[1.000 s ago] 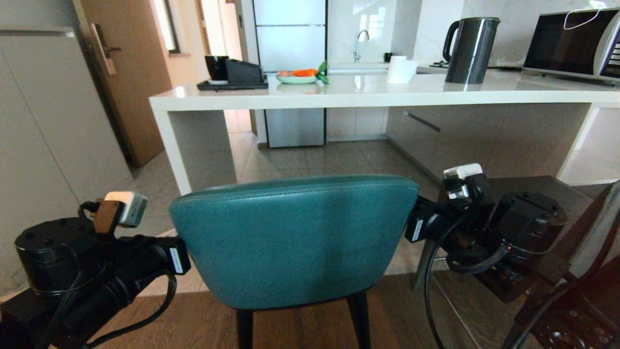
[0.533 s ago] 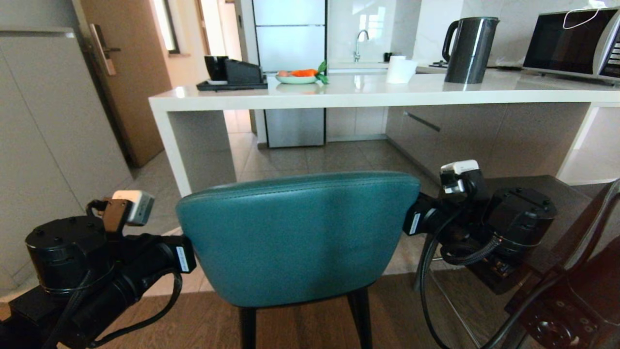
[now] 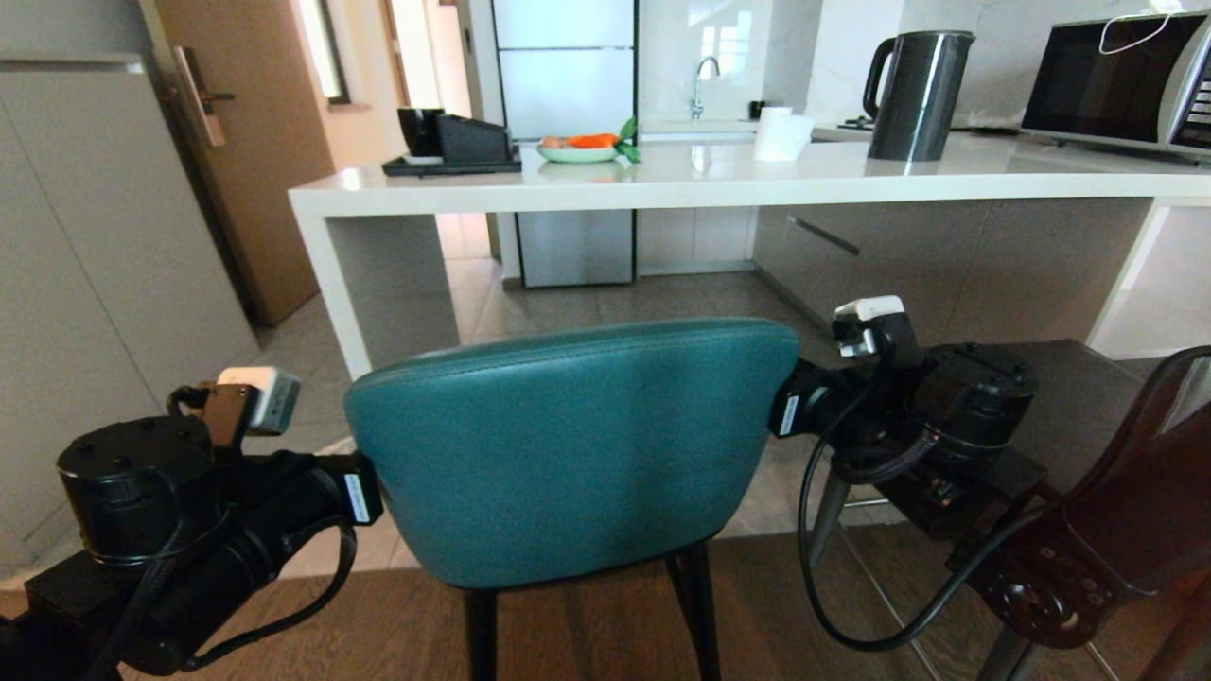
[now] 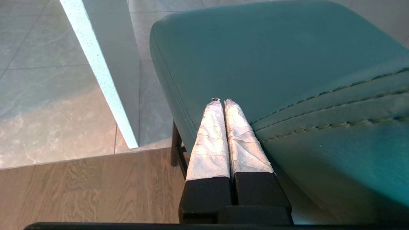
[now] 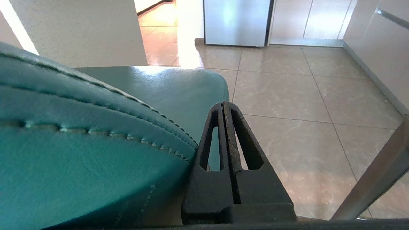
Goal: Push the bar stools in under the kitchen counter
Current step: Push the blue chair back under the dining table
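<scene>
Bracing the teal stool [image 3: 577, 445] from both flanks, just short of the counter [image 3: 719, 180]. Left gripper [image 4: 222, 102] pinched closed, empty, pressed against the backrest edge; right gripper [image 5: 223, 105] likewise. Best pushed evenly, straight ahead, clear of the slab leg [image 3: 378, 284].

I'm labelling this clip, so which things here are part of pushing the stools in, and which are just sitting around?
Part of the job:
teal stool
dark grey stool
kitchen counter
left tool and right tool, shut, one beside each side of the teal back

Just sitting around:
kettle
microwave
fruit plate
paper roll
black tray
</scene>
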Available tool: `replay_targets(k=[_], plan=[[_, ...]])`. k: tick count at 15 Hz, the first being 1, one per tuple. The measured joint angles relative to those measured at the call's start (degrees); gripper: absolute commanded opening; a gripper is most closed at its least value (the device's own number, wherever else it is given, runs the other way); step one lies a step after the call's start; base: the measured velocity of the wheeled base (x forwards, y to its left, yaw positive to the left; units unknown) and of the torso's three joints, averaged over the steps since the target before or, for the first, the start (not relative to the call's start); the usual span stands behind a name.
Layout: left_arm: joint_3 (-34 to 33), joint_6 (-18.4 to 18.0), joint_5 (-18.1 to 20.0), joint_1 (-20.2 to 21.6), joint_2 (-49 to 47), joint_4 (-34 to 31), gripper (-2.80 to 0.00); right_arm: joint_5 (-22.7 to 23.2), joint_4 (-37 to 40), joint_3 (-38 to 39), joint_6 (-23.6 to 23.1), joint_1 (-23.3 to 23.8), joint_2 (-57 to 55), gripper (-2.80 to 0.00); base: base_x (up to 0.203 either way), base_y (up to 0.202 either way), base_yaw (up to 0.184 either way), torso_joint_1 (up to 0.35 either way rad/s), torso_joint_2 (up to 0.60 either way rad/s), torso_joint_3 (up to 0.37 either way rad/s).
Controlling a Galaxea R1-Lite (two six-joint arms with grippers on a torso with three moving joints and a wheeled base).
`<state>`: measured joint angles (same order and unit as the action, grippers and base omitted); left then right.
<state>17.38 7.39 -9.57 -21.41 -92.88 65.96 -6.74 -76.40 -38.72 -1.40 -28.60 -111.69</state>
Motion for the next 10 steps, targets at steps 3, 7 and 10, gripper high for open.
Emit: replay_targets(k=[3,7,10], plan=[[0.37,0.0,-0.24,0.0,-0.2,0.12,-2.8,-0.1,-0.04,-0.79,-0.02,0.13,-0.62,-2.8,0.0,0.0,0.0,0.0,0.0,0.0],[0.63,0.16,-0.29,-0.23,-0.34,0.4,-2.8,-0.23,0.84,-4.43,0.12,0.44,-2.89,-2.8,0.0,0.0,0.0,0.0,0.0,0.0],[2.86,-0.25,0.12,-0.34,-1.43,1.67,-2.8,-0.48,0.82,-4.5,0.17,0.52,-3.46,-2.8,0.0,0.0,0.0,0.0,0.0,0.0]])
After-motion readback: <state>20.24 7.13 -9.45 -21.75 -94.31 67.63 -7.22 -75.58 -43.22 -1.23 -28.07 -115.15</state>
